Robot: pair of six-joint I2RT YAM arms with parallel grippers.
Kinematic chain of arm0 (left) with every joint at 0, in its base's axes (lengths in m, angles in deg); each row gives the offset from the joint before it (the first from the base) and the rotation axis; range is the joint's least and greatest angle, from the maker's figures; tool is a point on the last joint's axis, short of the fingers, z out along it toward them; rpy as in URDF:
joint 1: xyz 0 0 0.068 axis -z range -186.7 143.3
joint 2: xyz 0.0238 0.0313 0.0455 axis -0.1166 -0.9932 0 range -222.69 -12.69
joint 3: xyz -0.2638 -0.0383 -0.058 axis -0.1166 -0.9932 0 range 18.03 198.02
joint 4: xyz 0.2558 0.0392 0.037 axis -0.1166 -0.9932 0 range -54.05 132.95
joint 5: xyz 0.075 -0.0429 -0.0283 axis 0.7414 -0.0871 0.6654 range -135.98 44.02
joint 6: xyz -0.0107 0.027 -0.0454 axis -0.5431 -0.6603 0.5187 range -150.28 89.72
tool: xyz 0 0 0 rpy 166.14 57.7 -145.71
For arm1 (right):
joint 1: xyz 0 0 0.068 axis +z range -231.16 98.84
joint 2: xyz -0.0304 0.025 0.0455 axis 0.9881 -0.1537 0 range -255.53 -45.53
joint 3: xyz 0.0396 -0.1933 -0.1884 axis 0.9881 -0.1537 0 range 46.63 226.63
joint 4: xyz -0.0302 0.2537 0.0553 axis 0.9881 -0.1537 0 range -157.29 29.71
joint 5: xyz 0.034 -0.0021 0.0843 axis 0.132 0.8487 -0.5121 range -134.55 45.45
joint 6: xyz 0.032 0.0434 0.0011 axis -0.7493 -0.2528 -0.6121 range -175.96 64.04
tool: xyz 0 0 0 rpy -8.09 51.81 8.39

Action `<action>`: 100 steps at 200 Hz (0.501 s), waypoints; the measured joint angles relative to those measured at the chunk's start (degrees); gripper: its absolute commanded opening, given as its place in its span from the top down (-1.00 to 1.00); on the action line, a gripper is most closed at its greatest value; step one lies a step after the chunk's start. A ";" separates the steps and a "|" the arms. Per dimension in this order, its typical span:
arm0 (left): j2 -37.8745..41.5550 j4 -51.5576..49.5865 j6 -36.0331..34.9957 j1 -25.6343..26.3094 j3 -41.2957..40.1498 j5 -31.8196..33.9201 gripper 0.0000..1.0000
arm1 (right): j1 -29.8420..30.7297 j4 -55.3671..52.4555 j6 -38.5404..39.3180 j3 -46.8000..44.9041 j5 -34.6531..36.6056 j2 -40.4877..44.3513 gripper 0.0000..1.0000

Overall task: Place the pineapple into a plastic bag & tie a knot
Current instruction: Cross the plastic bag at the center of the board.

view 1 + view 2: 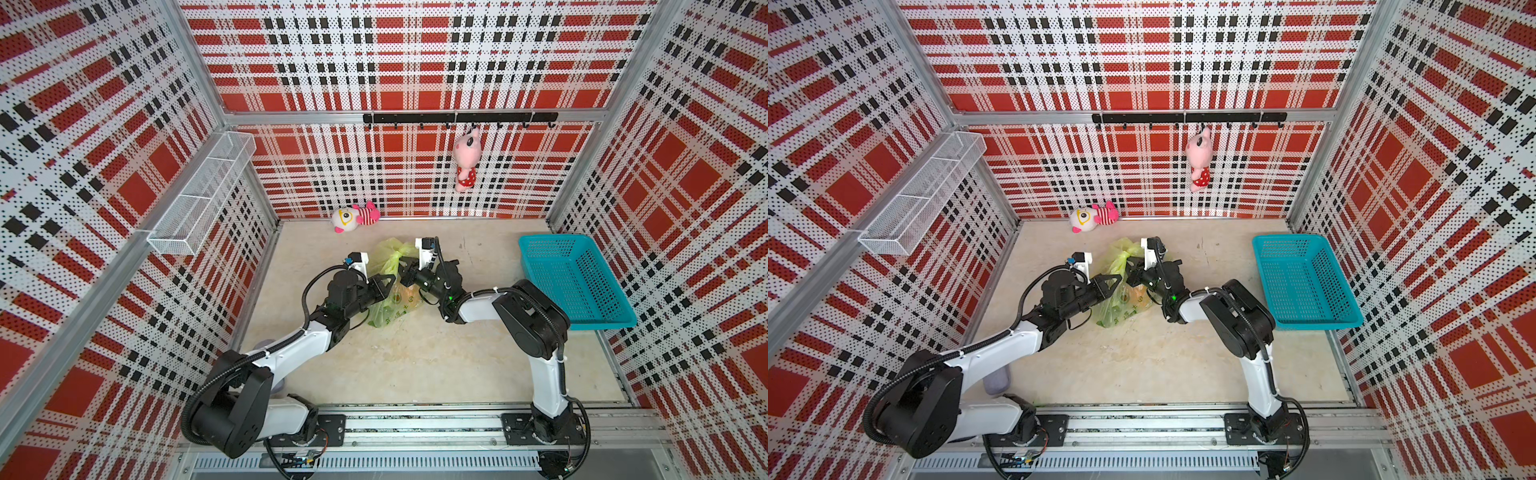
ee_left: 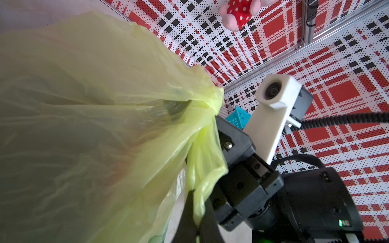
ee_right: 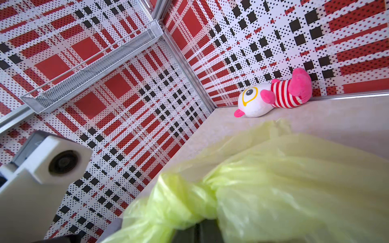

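1. The plastic bag (image 1: 394,309) lies on the beige table (image 1: 415,365), about the middle and toward the back wall, between the two grippers.
2. It is thin, translucent and yellow-green, with many wrinkles. Dark green prints are on its lower part, and an orange-brown shape (image 1: 409,296) shows through the film. What this shape is, I cannot tell.
3. The upper part of the bag stands up and is gathered into a narrow bunched neck (image 2: 211,101). In the right wrist view the same neck looks twisted. Whether it is tied tight, I cannot tell.
4. The left gripper (image 2: 196,228) is clenched on a strip of the bag's film, which passes between its two dark fingers (image 2: 185,218).
5. The right gripper (image 1: 405,266) is closed and grasps the bag just beside the neck, facing the left gripper.
6. A turquoise basket (image 1: 575,282) stands well apart from the bag, on the right arm's side.
7. A striped plush toy (image 1: 355,218) lies at the back wall, behind the bag and not touching it.
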 measured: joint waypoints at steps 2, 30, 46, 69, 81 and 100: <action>0.17 -0.35 -0.28 -0.13 0.07 0.02 0.57 | -0.02 0.04 0.04 -0.07 -0.07 0.00 1.00; 2.34 -6.16 -4.09 -2.43 2.19 -0.44 0.08 | -0.09 0.50 0.35 -0.33 -0.48 -0.48 1.00; 3.23 -8.83 -6.43 -4.26 4.48 -1.11 -0.04 | -0.11 0.70 0.63 -0.33 -0.59 -0.63 1.00; 3.65 -10.78 -9.25 -7.76 7.74 -1.09 -0.13 | -0.11 0.72 1.05 -0.33 -0.59 -0.66 1.00; 3.15 -11.21 -10.12 -9.35 9.16 -0.74 -0.13 | -0.11 0.74 1.25 -0.31 -0.59 -0.79 1.00; -0.37 -11.21 -11.17 -10.60 12.00 0.81 -0.10 | -0.11 0.72 1.44 -0.31 -0.52 -1.07 1.00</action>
